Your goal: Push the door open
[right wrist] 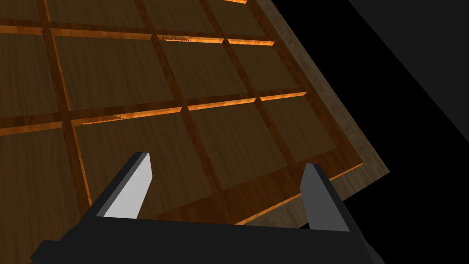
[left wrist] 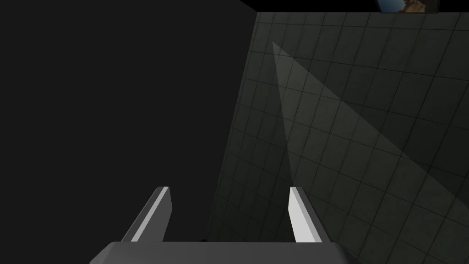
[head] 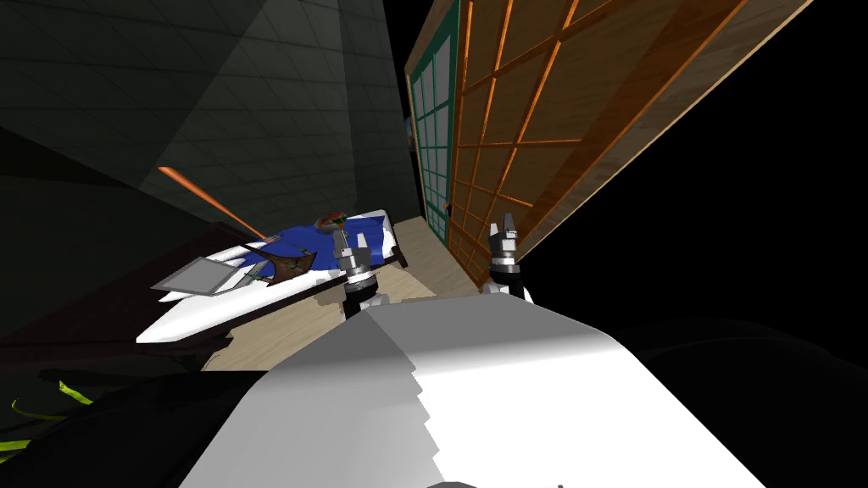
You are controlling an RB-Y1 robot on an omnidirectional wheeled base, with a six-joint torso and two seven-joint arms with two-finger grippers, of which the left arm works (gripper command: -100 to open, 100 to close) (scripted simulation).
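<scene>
The task's thing, a tall brown wooden door (head: 542, 127) with a grid of square panels set off by bright orange bars, stands ahead and to the right in the head view, slanting up toward the upper right corner. Its pale wooden outer edge borders a pure black area (head: 763, 212). The right gripper (head: 502, 229) is raised just in front of the lower part of this door. In the right wrist view the right gripper (right wrist: 229, 161) points at the brown wooden door (right wrist: 206, 68) near a corner of its frame. Its two light grey blade-like fingers (right wrist: 137, 183) stand wide apart with nothing between them, their tips close to a panel and the frame beside it. I cannot tell whether they touch the wood. The black area (right wrist: 412, 114) lies past the door's edge there as well. The left gripper (head: 345, 241) is held up to the left of the right one, well apart from the door, and in the left wrist view the left gripper (left wrist: 229, 189) is likewise spread open and holds nothing. Beyond the brown door a green-framed panelled door (head: 434, 144) stands in the same wall line. To the left, a low white bed with a blue cover (head: 309, 241) rests on a light wooden plank floor (head: 280, 326).
</scene>
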